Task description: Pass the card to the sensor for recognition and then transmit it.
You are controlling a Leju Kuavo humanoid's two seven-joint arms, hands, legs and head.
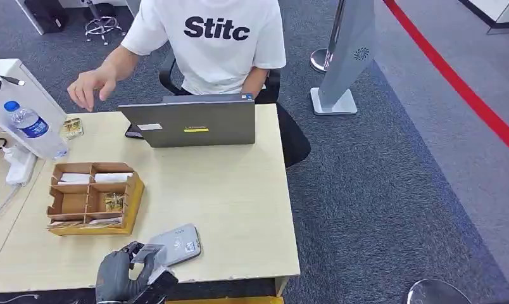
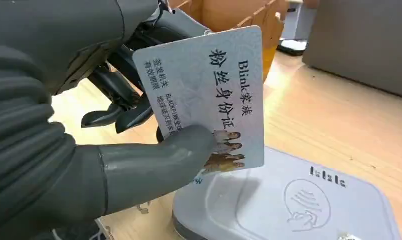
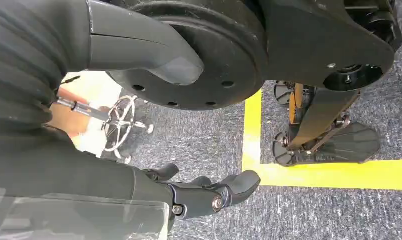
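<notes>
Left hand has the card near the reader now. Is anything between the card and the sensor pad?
Nothing visible. The left hand holds the card just above the near edge of the grey sensor, whose marked face is bare. The cardboard organizer stands off to the side.

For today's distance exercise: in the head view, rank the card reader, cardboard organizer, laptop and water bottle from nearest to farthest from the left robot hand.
1. Card reader, right beside the left robot hand.
2. Cardboard organizer, mid-table, left.
3. Laptop and water bottle, both far; too close to call.
</notes>
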